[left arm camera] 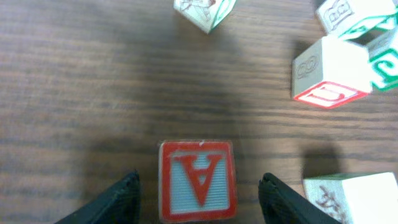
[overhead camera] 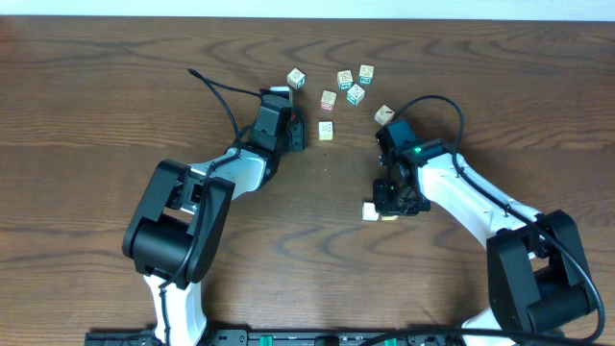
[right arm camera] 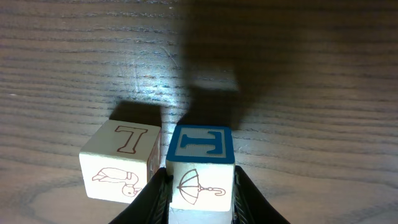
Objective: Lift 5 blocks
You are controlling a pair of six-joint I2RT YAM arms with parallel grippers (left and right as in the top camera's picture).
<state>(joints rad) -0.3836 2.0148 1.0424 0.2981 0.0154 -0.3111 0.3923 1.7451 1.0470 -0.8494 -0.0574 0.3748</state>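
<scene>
A small pale wooden cube with a red-framed A face (left arm camera: 198, 180) sits flat on the dark wooden table (left arm camera: 93, 93), letter up, and a cream cube with faint yellowish print (overhead camera: 326, 130) lies just beside it. Behind them a cream cube turned at an angle (overhead camera: 296, 78) and a cream cube with orange print (overhead camera: 384, 114) lie well apart. Nearer the front, a wooden cube with a blue T top and an umbrella drawing (right arm camera: 200, 165) is pinched in the right gripper (right arm camera: 200, 190), just beside a cream cube with a red outlined letter (right arm camera: 121, 162).
</scene>
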